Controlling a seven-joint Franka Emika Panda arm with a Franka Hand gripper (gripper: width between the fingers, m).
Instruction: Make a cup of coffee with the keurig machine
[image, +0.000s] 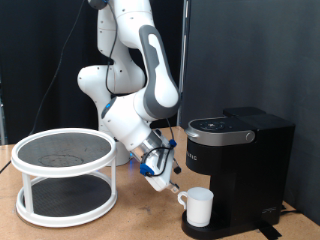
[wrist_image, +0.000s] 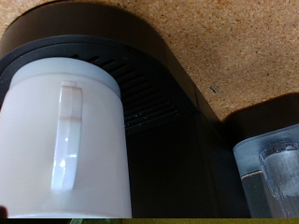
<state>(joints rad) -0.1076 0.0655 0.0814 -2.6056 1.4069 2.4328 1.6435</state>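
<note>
The white cup (image: 198, 207) stands upright on the round drip base of the black keurig machine (image: 236, 160), under its spout, with the handle turned to the exterior view's left. My gripper (image: 173, 184) hangs tilted just left of that handle, open, with nothing between its fingers. The cup (wrist_image: 65, 140) fills much of the wrist view, handle facing the camera, with the machine's dark drip base (wrist_image: 149, 84) around it. The gripper's fingers do not show in the wrist view. The machine's lid is down.
A white two-tier round rack (image: 65, 175) with dark mesh shelves stands at the exterior view's left on the wooden table (image: 140, 215). The machine's clear water tank (wrist_image: 271, 177) shows beside the cup. A black curtain hangs behind.
</note>
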